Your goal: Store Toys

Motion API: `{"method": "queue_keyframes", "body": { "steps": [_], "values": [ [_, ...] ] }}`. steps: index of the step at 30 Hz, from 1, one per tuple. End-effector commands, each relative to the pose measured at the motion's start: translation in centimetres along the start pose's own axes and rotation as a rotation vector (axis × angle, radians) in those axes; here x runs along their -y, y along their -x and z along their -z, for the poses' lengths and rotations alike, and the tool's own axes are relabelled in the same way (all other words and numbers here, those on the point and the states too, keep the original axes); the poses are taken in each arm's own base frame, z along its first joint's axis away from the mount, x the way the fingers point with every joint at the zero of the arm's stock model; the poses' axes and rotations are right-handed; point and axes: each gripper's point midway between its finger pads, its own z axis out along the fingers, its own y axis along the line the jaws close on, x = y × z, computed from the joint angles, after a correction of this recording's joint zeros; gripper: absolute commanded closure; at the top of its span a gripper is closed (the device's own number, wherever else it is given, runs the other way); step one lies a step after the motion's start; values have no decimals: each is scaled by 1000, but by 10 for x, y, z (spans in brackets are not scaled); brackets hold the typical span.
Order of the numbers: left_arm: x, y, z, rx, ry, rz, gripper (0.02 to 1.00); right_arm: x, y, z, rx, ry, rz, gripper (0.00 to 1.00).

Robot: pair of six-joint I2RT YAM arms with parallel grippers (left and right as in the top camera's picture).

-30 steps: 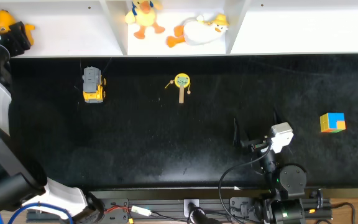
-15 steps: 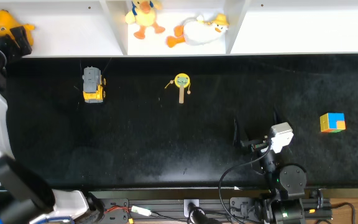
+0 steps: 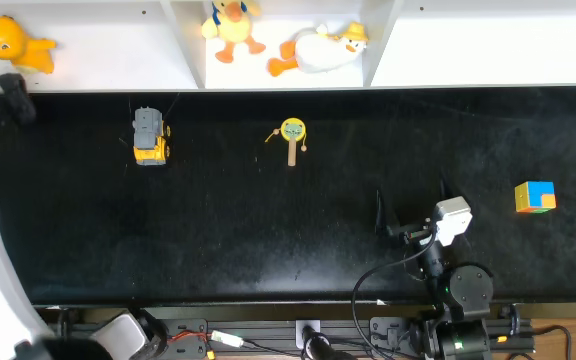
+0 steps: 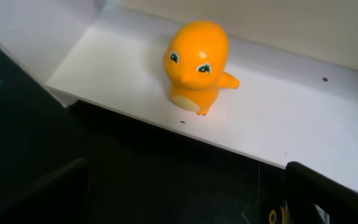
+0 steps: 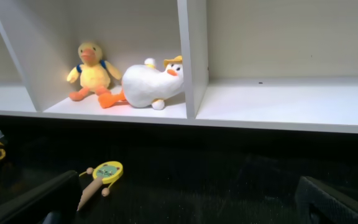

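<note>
One broad black worktop (image 3: 268, 240) spans the scene, with a white three-bay shelf (image 3: 468, 55) along its far edge. The left hand (image 4: 185, 202) sits at the far left, just in front of the left bay, fingers spread and empty. The right hand (image 5: 185, 208) is near, right of centre, also spread and empty.

A white plush duck (image 3: 323, 48) lies in the middle bay, with a yellow plush duck (image 3: 231, 22) to its left. A round orange plastic figure (image 4: 197, 62) stands upright in the left bay (close to its front edge).

On the worktop lie:
- A yellow-and-grey toy truck (image 3: 149, 135), far left.
- A green-and-yellow rattle with a wooden handle (image 3: 292, 138), far centre.
- A multicoloured cube (image 3: 535, 197), right.
</note>
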Motion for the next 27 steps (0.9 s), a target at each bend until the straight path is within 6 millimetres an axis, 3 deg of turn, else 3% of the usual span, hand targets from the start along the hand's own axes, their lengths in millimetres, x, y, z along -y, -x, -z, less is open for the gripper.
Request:
{"method": "queue_keyframes", "body": {
  "steps": [1,7,12,18,27],
  "values": [
    [8,-1,32,24,1,-35,20,-1,-4,0,-2,3,-5,5],
    [40,-26,53,11,-142,-27,20,-1,-4,0,-2,3,-5,7],
    [56,-59,58,-24,-180,-32,20,-1,-4,0,-2,3,-5,7],
    [92,-97,43,-108,-282,-74,20,-1,-4,0,-2,3,-5,7],
    [136,-131,15,-242,-310,-177,20,-1,-4,0,-2,3,-5,5]
  ]
}}
